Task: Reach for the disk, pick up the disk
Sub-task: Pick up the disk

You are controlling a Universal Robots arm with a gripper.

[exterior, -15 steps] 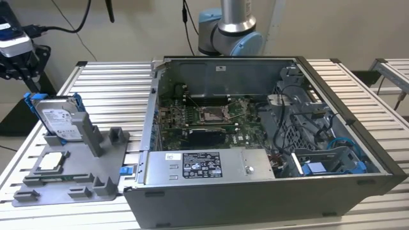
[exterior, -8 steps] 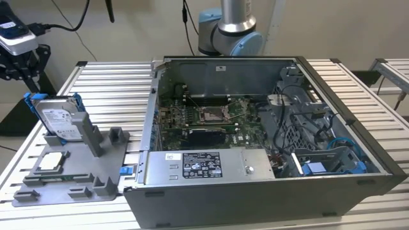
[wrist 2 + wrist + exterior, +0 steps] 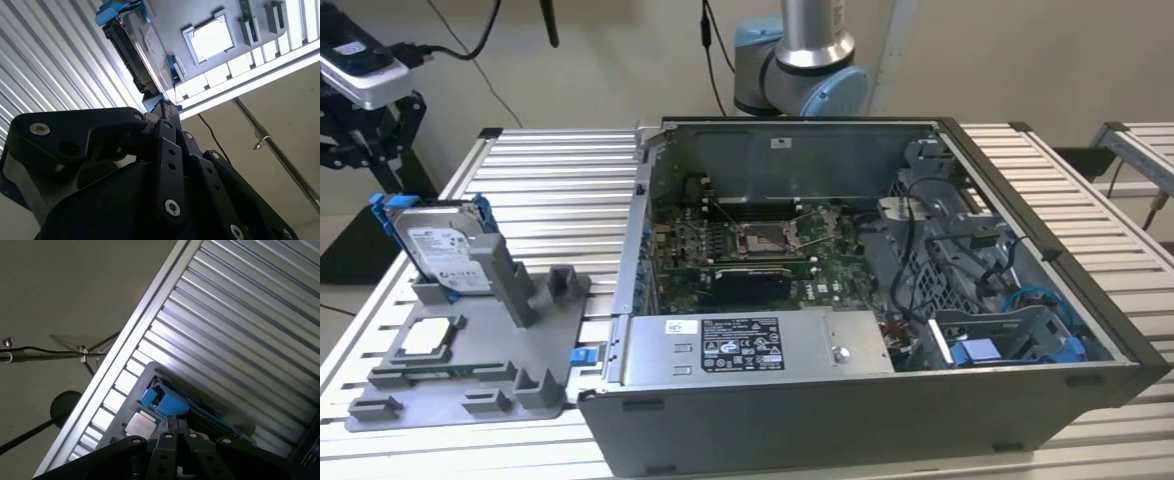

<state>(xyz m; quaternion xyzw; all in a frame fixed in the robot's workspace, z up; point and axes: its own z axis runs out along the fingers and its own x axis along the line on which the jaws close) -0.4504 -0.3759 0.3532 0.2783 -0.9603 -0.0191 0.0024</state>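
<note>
— Hand looks closed to me. In the first wrist view its two fingertips lie pressed together with nothing between them.
— Does it touch anything?
— No. In the exterior view it hangs beyond the edge of the slatted tabletop, at about 11 o'clock from the disk and apart from it.
— Where is the disk?
— It stands upright on its edge in a grey holder, at 9 o'clock from the open computer case. A blue frame is clipped round it, and its label faces the exterior camera.
— Is anything in the way?
— A grey post of the holder stands just beside the disk at its 4 o'clock and covers its lower corner. A small square chip lies flat in the holder at the disk's 6 o'clock. The case wall rises at 3 o'clock, well apart from the disk.
</note>
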